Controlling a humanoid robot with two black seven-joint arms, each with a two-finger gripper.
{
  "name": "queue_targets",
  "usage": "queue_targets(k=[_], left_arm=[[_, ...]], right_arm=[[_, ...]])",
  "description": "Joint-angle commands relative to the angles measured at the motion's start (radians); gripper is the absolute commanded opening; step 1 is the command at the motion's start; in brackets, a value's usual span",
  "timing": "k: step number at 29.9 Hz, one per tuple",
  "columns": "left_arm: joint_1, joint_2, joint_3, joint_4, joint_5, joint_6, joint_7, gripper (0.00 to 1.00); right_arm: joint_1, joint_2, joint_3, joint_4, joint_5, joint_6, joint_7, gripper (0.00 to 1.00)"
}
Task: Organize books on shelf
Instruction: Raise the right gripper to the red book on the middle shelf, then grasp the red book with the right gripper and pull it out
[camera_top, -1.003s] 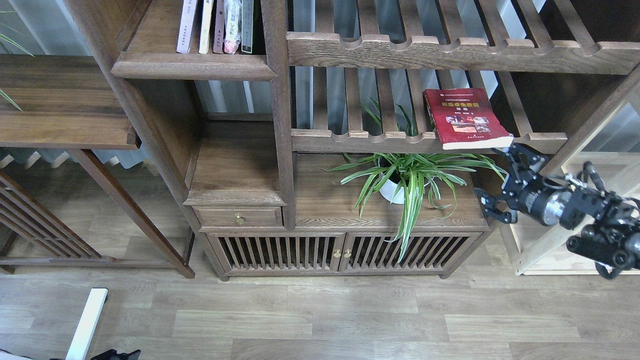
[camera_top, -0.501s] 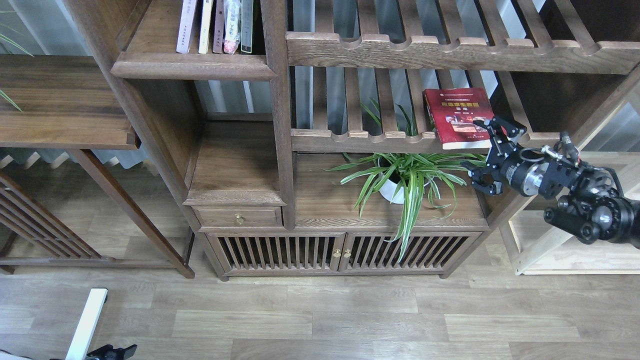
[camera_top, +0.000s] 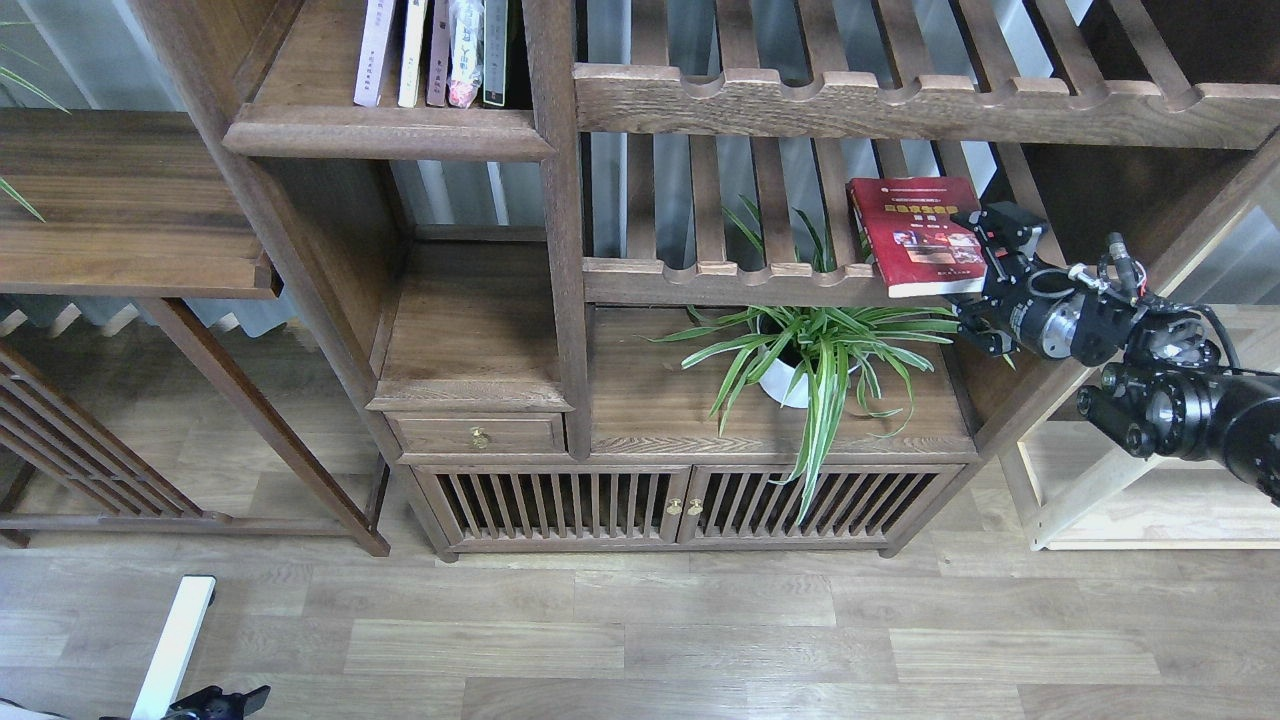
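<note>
The right gripper (camera_top: 978, 275) has risen to the red book (camera_top: 925, 235) on the slatted rack (camera_top: 720, 268); its jaws gape wide, straddling the book's right edge.

Shelf (camera_top: 385, 132): dark-brown wood, matt, with open visible grain. Slatted rack (camera_top: 760, 270): the same wood, its rail rougher in look. Red book (camera_top: 915, 235): paper, cover glossy, page edges plain white. Right gripper (camera_top: 985, 275): black matt plastic or metal, with a bare metal cylinder behind it. Pot (camera_top: 785, 385): white, smooth. Floor (camera_top: 640, 630): pale wood-grain planks, slight sheen.
</note>
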Motion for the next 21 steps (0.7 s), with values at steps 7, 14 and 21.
queue_targets(k=[7,14,21], left_arm=[[0.000,0.001,0.000,0.001,0.002,0.002,0.000,0.89],[0.000,0.000,0.002,0.001,0.002,0.014,0.000,0.89],[0.002,0.000,0.002,0.002,0.003,0.014,0.000,0.89]], right_arm=[[0.000,0.001,-0.041,-0.004,0.002,0.000,0.000,0.55],[-0.006,0.000,-0.051,-0.002,0.009,0.000,0.000,0.33],[-0.006,-0.002,-0.047,-0.001,0.018,0.000,0.000,0.02]])
